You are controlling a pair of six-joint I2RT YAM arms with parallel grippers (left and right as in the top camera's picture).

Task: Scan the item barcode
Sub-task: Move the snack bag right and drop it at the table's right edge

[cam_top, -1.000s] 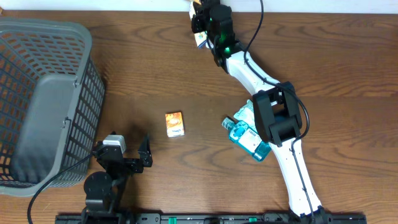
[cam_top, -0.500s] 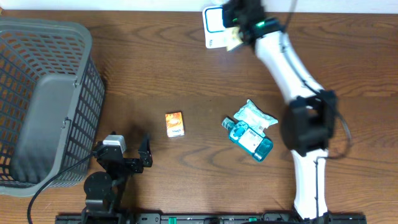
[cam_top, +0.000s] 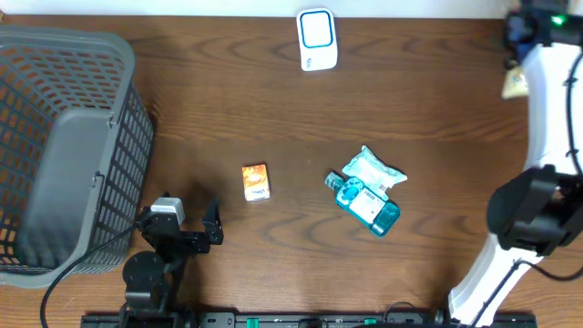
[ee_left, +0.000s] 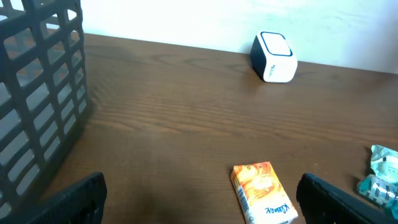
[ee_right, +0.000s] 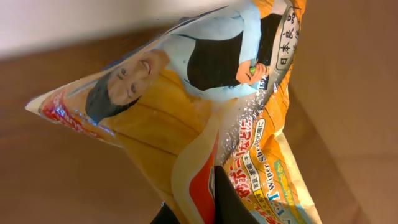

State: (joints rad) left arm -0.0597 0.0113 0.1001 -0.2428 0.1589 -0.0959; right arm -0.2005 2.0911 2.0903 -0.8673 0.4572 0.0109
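We see R fingers (ee_right: 227, 200) clamped on glossy crinkled orange pouch (ee_right: 186, 124), print legible only via wrist cam; L fingers (ee_left: 78, 198) apart.

Left arm (cam_top: 146, 271) sitting folded low over its base, wrist pointing forward across the table. Left pincer (cam_top: 191, 221) gaping wide, gripping nothing; its two dark fingers (ee_left: 74, 200) showing at the bottom corners of the wrist view. Right arm (cam_top: 554, 109) stretching far out, white links running up from the dark elbow (cam_top: 528, 214) well behind the pincer. Right pincer (cam_top: 516, 55) clamping tight on a pouch (cam_top: 515, 84) hanging just ahead of its tips; one dark finger (ee_right: 227, 199) pressing against the pouch.
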